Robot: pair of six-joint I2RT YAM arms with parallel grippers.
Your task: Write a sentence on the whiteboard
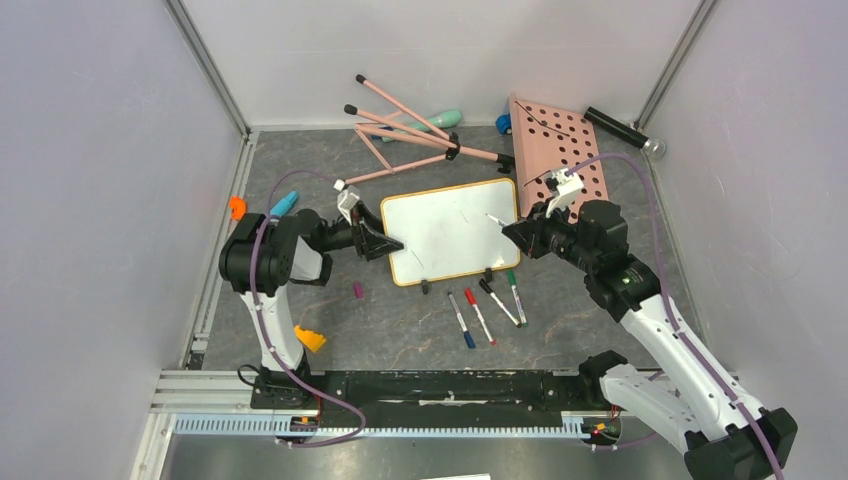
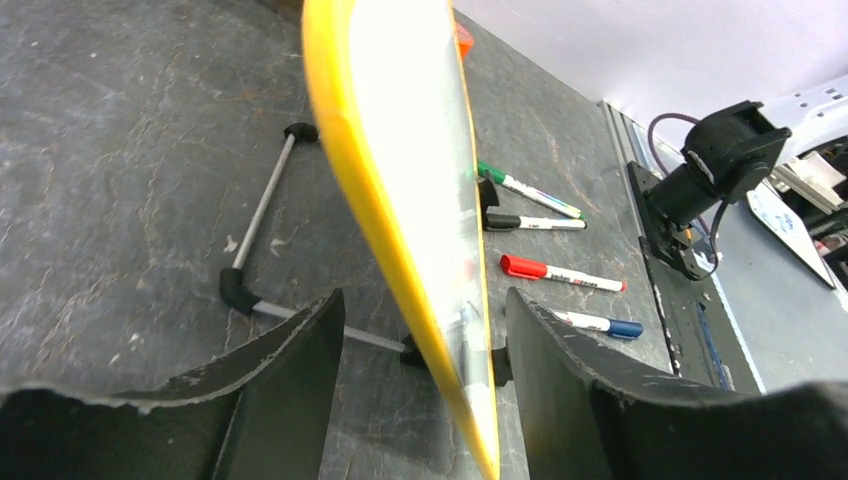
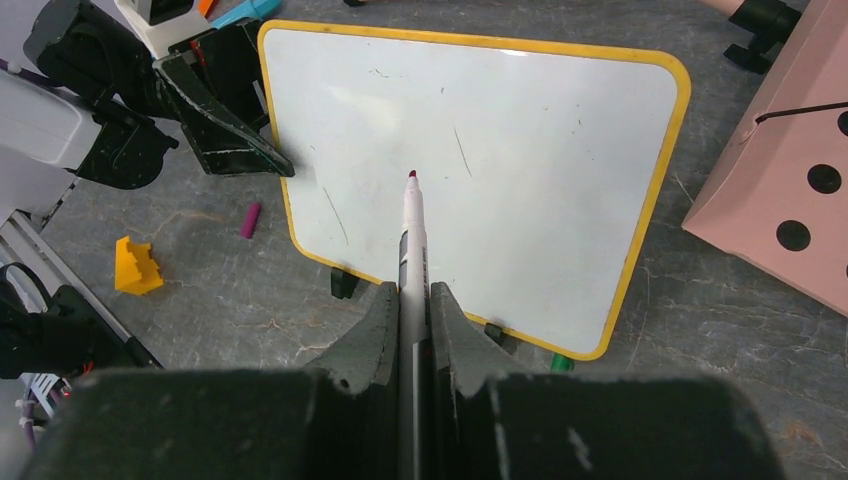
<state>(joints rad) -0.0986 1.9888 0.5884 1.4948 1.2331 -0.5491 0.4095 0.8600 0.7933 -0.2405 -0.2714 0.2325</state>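
The whiteboard (image 1: 450,230) stands tilted on small black feet mid-table, its orange-yellow rim (image 2: 380,200) seen edge-on in the left wrist view. No sentence shows on its face (image 3: 520,150), only a few faint thin strokes. My left gripper (image 1: 385,243) is open and straddles the board's left edge, with a gap on each side (image 2: 425,297). My right gripper (image 1: 522,235) is shut on a marker (image 3: 413,225). The marker's uncapped purple-red tip (image 3: 411,176) points at the middle of the board, well clear of its surface.
Blue (image 1: 461,320), red (image 1: 479,316), black (image 1: 498,302) and green (image 1: 515,297) markers lie in front of the board. A pink board with round holes (image 1: 560,150) leans at the back right and a pink folded stand (image 1: 420,135) lies behind. A purple cap (image 1: 358,290) and an orange block (image 1: 310,338) lie at the left.
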